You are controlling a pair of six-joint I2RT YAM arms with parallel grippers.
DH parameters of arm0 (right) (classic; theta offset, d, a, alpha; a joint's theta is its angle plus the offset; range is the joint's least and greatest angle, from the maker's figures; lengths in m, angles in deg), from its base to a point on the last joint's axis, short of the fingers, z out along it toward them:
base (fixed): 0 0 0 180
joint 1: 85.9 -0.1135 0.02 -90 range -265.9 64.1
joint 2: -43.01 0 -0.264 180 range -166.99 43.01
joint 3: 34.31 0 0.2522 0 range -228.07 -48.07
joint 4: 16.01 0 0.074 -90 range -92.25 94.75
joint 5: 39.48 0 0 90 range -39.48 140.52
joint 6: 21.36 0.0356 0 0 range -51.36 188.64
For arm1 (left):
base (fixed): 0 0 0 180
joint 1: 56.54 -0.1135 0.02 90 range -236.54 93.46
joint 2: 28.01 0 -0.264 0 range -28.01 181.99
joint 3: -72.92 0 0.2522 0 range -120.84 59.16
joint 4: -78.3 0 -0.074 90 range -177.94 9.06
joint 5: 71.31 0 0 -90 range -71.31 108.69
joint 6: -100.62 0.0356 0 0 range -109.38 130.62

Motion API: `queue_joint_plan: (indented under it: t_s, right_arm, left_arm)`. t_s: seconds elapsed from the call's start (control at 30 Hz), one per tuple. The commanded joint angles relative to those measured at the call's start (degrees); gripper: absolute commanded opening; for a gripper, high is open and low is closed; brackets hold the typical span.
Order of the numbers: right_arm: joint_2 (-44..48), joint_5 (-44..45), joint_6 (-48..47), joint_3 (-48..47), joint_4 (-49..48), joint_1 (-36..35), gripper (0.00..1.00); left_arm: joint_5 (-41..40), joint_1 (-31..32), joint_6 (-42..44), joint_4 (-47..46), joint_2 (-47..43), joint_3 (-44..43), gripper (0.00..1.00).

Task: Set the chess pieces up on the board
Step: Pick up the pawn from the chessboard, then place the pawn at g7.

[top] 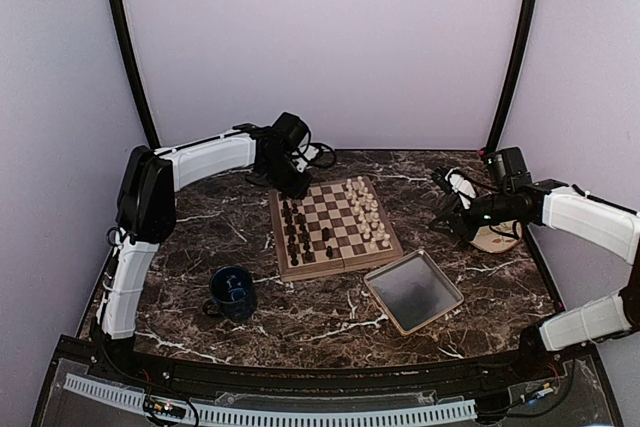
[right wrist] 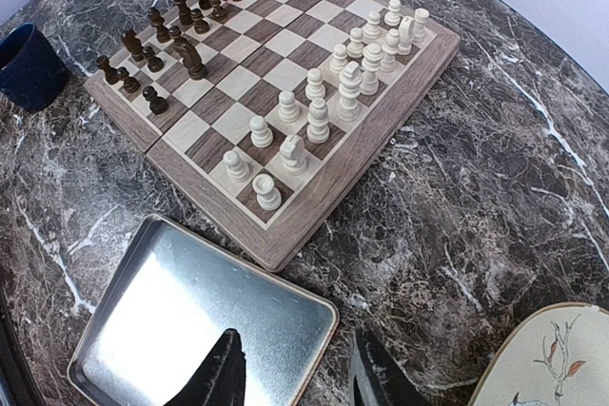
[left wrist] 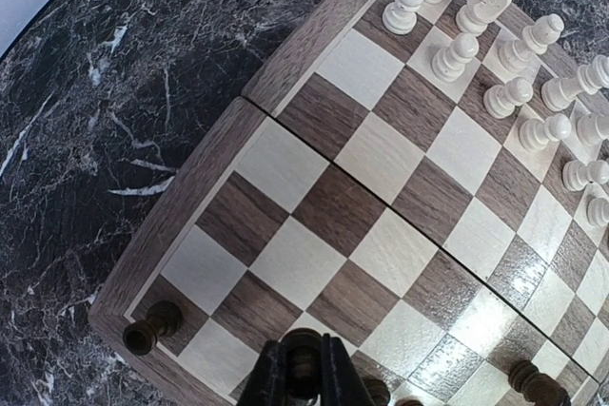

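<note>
Marble table (top: 330, 319) holds board (top: 345, 261), mug (top: 233, 292), tray (top: 413, 290), plate (top: 495, 239); left end effector (left wrist: 303, 357) grasps dark piece (left wrist: 303, 370); right end effector (right wrist: 297, 354) released.

My left gripper (left wrist: 303, 370) hides part of one dark piece (left wrist: 302, 341), cut off at the bottom edge. The plate (right wrist: 547, 358) and mug (right wrist: 29, 64) are cut off too.
</note>
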Motion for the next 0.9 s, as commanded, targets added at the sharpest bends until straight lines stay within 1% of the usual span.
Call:
queue_joint_plan:
  t_s: [0.0, 0.03, 0.07, 0.27, 0.63, 0.87]
  right_arm:
    - [-0.34, -0.36, -0.34, -0.88, -1.65, 0.3, 0.38]
    - [-0.43, -0.43, -0.46, -0.89, -1.57, 0.31, 0.38]
    - [-0.45, -0.36, -0.43, -0.89, -1.5, 0.26, 0.38]
    - [-0.58, -0.38, -0.54, -0.93, -1.56, 0.33, 0.38]
    - [-0.74, -0.42, -0.8, -0.91, -1.41, 0.29, 0.38]
    - [-0.89, -0.48, -0.94, -0.99, -1.24, 0.3, 0.38]
  left_arm:
    - [-0.15, 0.07, 0.24, 1.04, 0.34, 0.56, 0.08]
    - [-0.43, 0.07, 0.15, 1.18, 0.46, 0.63, 0.08]
    - [-0.77, -1.31, 0.02, 1.27, 0.53, 0.67, 0.08]
    - [-2.27, -1.78, -1.05, 1.96, 1.11, 0.78, 0.09]
    - [0.76, -1.78, -1.35, 0.84, 1.92, 1.11, 0.1]
    - [0.9, -1.78, -1.35, 0.42, 2.66, 0.93, 0.11]
